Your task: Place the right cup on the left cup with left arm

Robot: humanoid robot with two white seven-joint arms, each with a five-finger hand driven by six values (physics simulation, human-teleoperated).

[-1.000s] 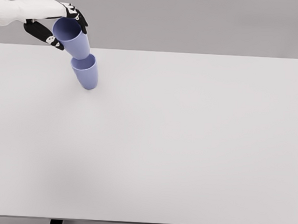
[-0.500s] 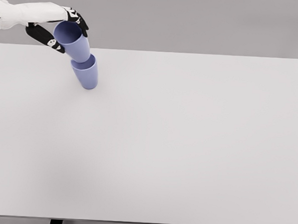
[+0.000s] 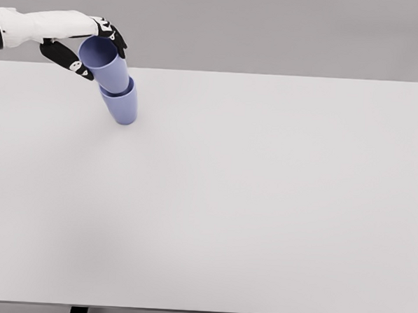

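A wide white desk (image 3: 263,201) fills most of the head view, with a plain grey wall behind its far edge and two dark legs showing under its near edge. All the things sit at the far left corner.

The left arm (image 3: 41,23) comes in from the upper left, white and roughly level, just past the desk's far edge. Its left hand (image 3: 85,41) ends in black-tipped fingers (image 3: 116,36) that are curled around the rim of the upper cup: some lie over the far side of the rim, and the thumb (image 3: 67,56) runs under the near left side, so the cup is pinched between them. The fingers are only as far apart as the cup's mouth is wide.

The upper cup (image 3: 107,63), pale blue-violet, is tilted with its open mouth toward the upper left and its base pointing down and right. Its base sits inside the mouth of the lower cup (image 3: 120,104), which is the same colour. How deep it has gone in cannot be told, but the lower cup's rim overlaps the upper cup's bottom part. The lower cup stands on the desk near the far edge, and appears to lean slightly the same way. A faint shadow lies just under its base.
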